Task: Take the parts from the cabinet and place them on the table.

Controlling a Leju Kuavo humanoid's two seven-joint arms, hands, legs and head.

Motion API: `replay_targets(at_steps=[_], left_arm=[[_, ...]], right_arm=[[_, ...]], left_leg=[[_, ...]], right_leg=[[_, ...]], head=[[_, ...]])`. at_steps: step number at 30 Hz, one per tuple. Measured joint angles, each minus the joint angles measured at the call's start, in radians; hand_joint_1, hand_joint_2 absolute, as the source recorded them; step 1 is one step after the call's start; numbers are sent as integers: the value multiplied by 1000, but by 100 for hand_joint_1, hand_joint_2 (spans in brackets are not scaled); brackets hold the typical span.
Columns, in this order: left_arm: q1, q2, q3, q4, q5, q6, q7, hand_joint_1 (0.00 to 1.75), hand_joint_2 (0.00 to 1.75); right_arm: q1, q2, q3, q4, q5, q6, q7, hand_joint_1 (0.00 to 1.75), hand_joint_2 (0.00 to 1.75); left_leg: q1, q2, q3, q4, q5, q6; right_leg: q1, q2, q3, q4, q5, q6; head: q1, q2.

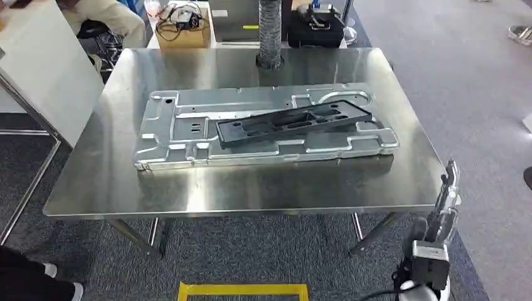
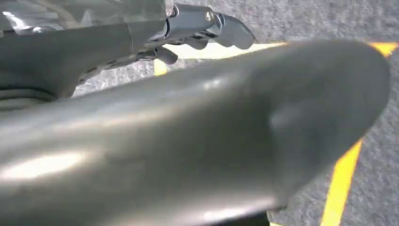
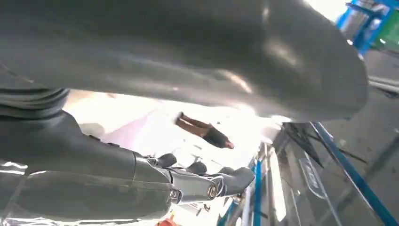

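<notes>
A large silver stamped metal panel lies flat in the middle of the steel table. A long black plastic part rests on top of it, slightly slanted. My right hand hangs off the table's near right corner, fingers pointing up, apart from both parts. In the right wrist view its fingers are spread and hold nothing. My left hand is over the grey carpet with fingers extended and nothing in them.
A grey ribbed hose stands at the table's far edge. Behind it are a cardboard box of cables and a black case. A seated person is at the back left. Yellow floor tape lies near me.
</notes>
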Motion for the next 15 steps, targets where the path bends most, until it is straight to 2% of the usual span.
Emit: replay_targets(at_steps=[1, 2, 3, 4, 5, 6, 7, 8, 9, 11, 12, 13, 14, 15], left_arm=[[0, 0, 0, 0, 0, 0, 0, 0, 0], [0, 0, 0, 0, 0, 0, 1, 0, 0], [1, 0, 0, 0, 0, 0, 1, 0, 0], [2, 0, 1, 0, 0, 0, 0, 0, 0], [2, 0, 1, 0, 0, 0, -1, 0, 0], [3, -1, 1, 0, -3, 0, -3, 0, 0], [3, -2, 1, 0, -5, 0, -5, 0, 0], [4, -2, 1, 0, -10, -1, -7, 0, 0], [4, -5, 1, 0, -10, -2, -10, 0, 0], [5, -5, 1, 0, -10, -2, -11, 0, 0], [7, -5, 1, 0, -10, -2, -11, 0, 0], [10, -5, 2, 0, -9, -3, -11, 0, 0], [12, -5, 3, 0, -10, -4, -11, 0, 0], [12, -7, 3, 0, -10, -5, -10, 0, 0]], right_arm=[[6, 3, -6, 10, -5, 0, 0, 0, 0], [14, 3, -11, 19, -16, -2, 0, 0, 0], [22, 4, -12, 30, -28, -3, 0, 0, 0], [28, 4, -14, 42, -40, -4, 0, 0, 0], [34, 4, -16, 51, -48, -5, 0, 0, 0], [37, 5, -18, 57, -57, -7, 0, 0, 0], [38, 5, -18, 63, -68, -11, 0, 0, 0], [39, 5, -19, 67, -74, -12, 0, 0, 0], [39, 5, -20, 71, -77, -12, 0, 0, 0], [55, 6, -24, 82, -86, -12, 0, 0, 0], [64, 9, -27, 93, -86, 4, 0, 0, 0], [66, 18, -36, 115, -85, 29, 0, 0, 0], [68, 27, -46, 135, -83, 50, 0, 0, 0], [71, 31, -52, 150, -79, 61, 0, 0, 0]], left_leg=[[-1, 2, -17, 1, 12, 1], [-1, 3, -32, 2, 23, 1], [-1, 3, -46, 3, 34, 0], [-1, 2, -63, 5, 45, -2], [-2, 2, -80, 8, 56, -4], [-2, 2, -95, 9, 65, -7], [-2, 2, -105, 12, 75, -11], [-5, 1, -109, 14, 81, -17], [-7, 2, -113, 16, 88, -22], [-4, 2, -116, 8, 111, -33], [-7, 1, -117, 7, 120, -42], [0, 1, -121, 15, 104, -46], [0, 1, -136, 48, 47, -48], [1, 1, -153, 110, -21, -49]], right_leg=[[0, 0, -21, 86, -57, 4], [0, 0, -30, 153, -88, 6], [0, 0, -25, 190, -89, 7], [0, 0, 0, 188, -63, 7], [0, 0, 41, 148, -28, 4], [0, 1, 102, 75, -1, -1], [1, 1, 176, -19, -1, -7], [5, 3, 252, -106, -26, -14], [9, 3, 285, -172, -49, -20], [14, 1, 268, -168, -40, -31], [12, 1, 263, -172, -29, -40], [7, -7, 255, -175, -15, -49], [8, -6, 242, -175, -5, -58], [9, -6, 228, -173, 6, -64]], head=[[0, 0], [-1, 0], [1, 0], [1, 0], [2, 0], [2, 0], [2, 0], [2, 0], [2, 0], [3, 0], [2, 0], [2, 0], [0, 0], [-8, 0]])
